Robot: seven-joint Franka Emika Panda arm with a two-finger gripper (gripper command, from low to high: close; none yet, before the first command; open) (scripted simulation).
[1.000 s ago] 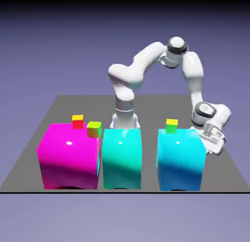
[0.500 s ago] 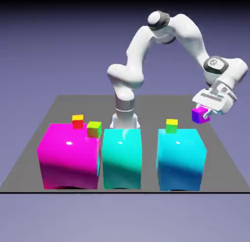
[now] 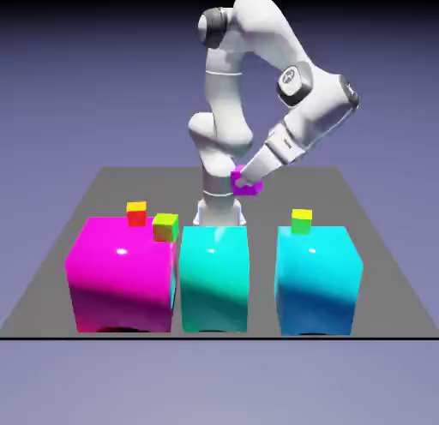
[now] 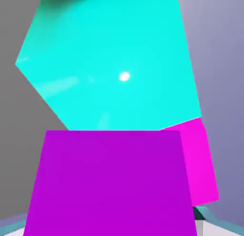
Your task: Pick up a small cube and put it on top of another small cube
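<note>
My gripper [image 3: 243,176] is shut on the small cube [image 3: 249,188], a tiny magenta-purple one, and holds it in the air above and behind the middle cyan block [image 3: 214,278]. In the hand view the small cube [image 4: 112,182] fills the lower half and hides the fingertips. Beyond it there lies the glossy top of a cyan block [image 4: 114,63]. At that view's right a strip of the magenta block [image 4: 200,163] shows.
Three big blocks stand in a row at the table's front: magenta [image 3: 120,282], cyan, and cyan [image 3: 317,278]. A small red yellow-topped cube [image 3: 136,213] and a green one [image 3: 165,227] sit by the magenta block's top. Another green one [image 3: 301,220] sits on the right cyan block.
The arm rose from low at the exterior view's right, lifting the small cube, then swung left to above the middle cyan block. The jaws closed on the cube.
</note>
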